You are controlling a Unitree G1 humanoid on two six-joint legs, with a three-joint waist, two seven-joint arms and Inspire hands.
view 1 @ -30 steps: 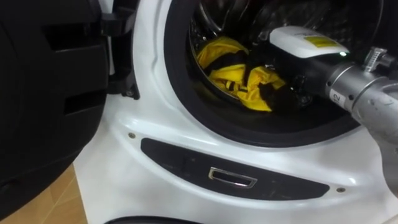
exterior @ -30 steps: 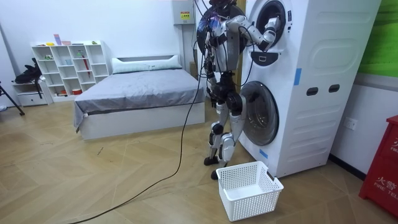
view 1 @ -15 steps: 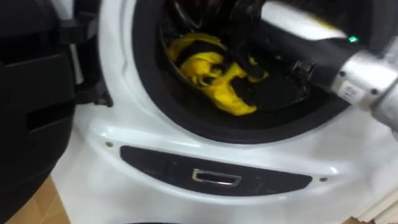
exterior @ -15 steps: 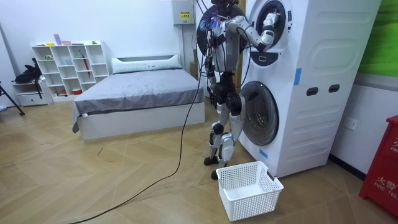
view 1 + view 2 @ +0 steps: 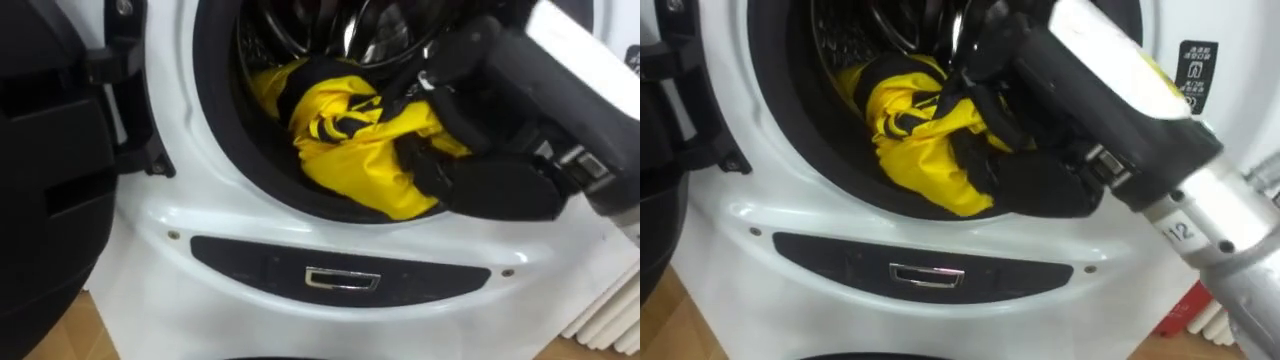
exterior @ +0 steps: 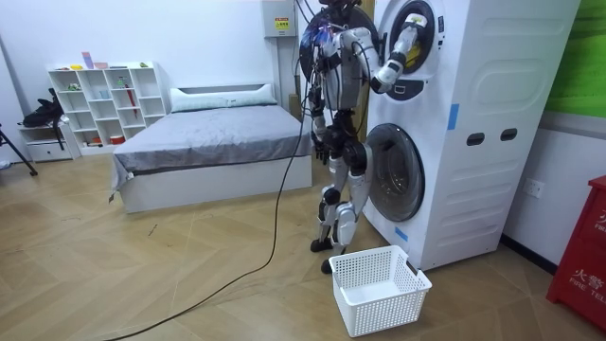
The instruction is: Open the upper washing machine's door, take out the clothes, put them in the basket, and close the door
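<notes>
A robot stands on a wooden floor facing two stacked white front-loading machines, its right arm raised to the upper washing machine (image 6: 473, 114). The machine's dark round door (image 5: 50, 170) hangs open at the left. The robot's black right hand (image 5: 495, 180) reaches into the round opening, its fingers curled into a yellow garment with black trim (image 5: 350, 150) and gripping it. The garment sits bunched at the lower front edge of the steel drum (image 5: 330, 30). Its lowest fold drapes over the dark door seal (image 5: 230, 160) at the bottom of the opening. A white laundry basket (image 6: 379, 289) stands on the floor before the lower machine, near the robot's feet. A bed (image 6: 218, 142) stands behind the robot.
</notes>
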